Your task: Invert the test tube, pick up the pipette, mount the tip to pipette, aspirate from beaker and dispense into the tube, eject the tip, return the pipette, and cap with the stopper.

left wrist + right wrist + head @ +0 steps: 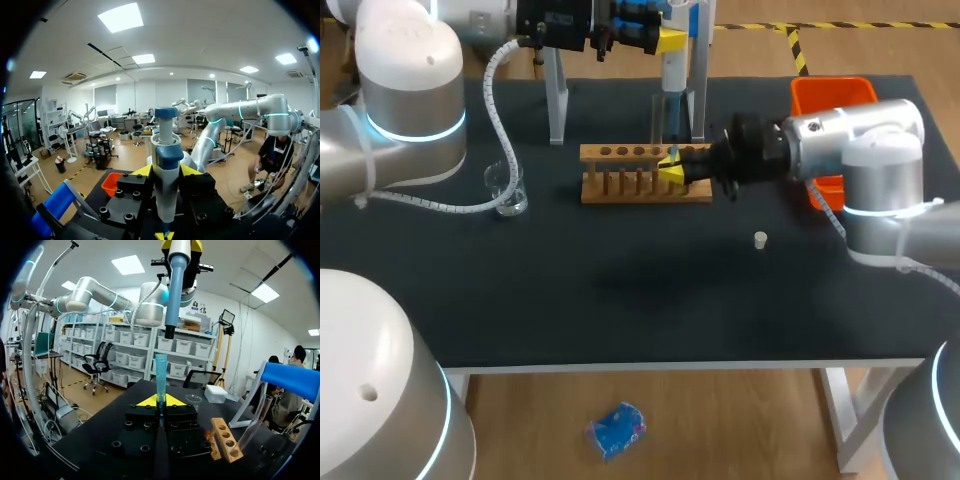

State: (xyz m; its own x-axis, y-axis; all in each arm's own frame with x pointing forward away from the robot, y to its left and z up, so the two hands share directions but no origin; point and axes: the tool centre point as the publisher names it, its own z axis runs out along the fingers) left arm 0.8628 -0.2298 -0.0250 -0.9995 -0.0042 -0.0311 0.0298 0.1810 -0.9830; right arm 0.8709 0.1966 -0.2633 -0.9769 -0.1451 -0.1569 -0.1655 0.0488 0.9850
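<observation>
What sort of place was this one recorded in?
Most likely a chemistry-style lab bench set up for robot practice: a wooden test tube rack and a glass beaker stand on the black table, and the left claw holds a pipette above a blue tip in the right claw.

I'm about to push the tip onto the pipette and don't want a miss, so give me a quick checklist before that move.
1. Left tool shut on pipette: ok.
2. Right tool shut on tip, tip upright: ok.
3. Nozzle bare, nothing mounted: ok.
4. Nozzle directly over the tip's opening: cannot tell; it hangs above, seemingly slightly off.
5. Beaker upright on table: ok.
</observation>
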